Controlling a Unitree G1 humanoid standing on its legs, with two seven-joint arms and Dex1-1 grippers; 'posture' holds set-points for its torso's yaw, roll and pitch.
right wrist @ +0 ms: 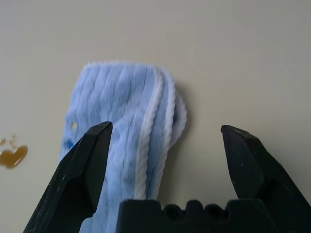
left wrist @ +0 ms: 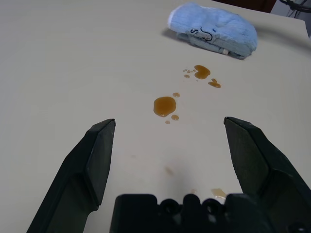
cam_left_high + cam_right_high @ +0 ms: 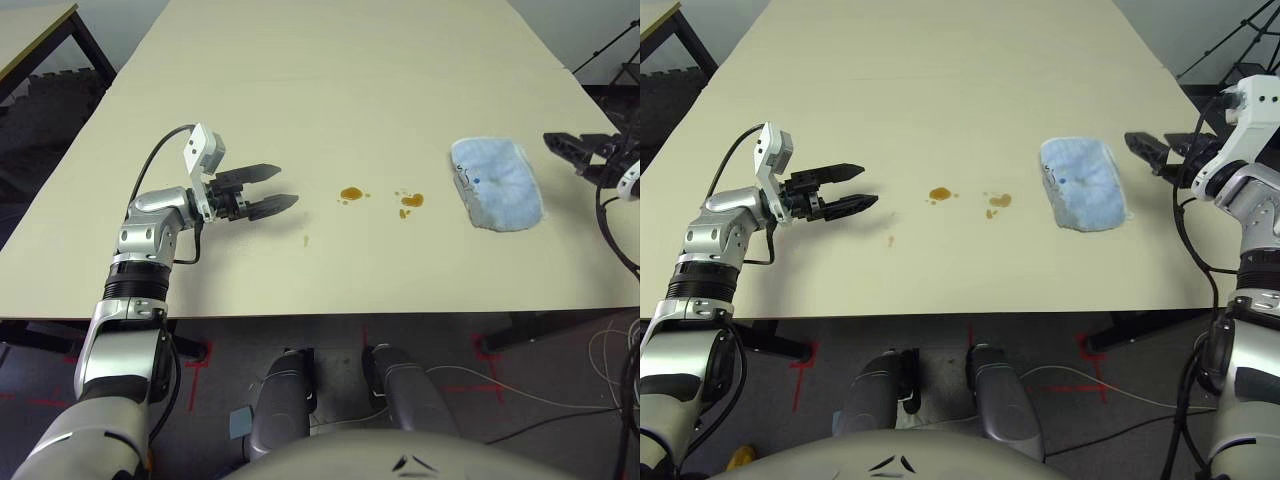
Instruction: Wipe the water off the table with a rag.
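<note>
The light blue rag (image 3: 495,182) lies flat on the right side of the cream table (image 3: 330,90). Amber water sits in two small puddles near the table's middle: one (image 3: 350,194) to the left and one (image 3: 411,200) closer to the rag, with droplets around them. A faint speck (image 3: 306,240) lies nearer the front edge. My left gripper (image 3: 283,187) hovers open left of the puddles, pointing at them. My right gripper (image 3: 1137,145) is open just right of the rag, and the rag (image 1: 124,131) lies beyond its fingertips in the right wrist view.
A smaller tan table with a black frame (image 3: 35,35) stands at the far left. A black tripod (image 3: 1220,50) stands off the table's far right. Cables (image 3: 610,350) trail on the floor at the right. The far half of the table is bare.
</note>
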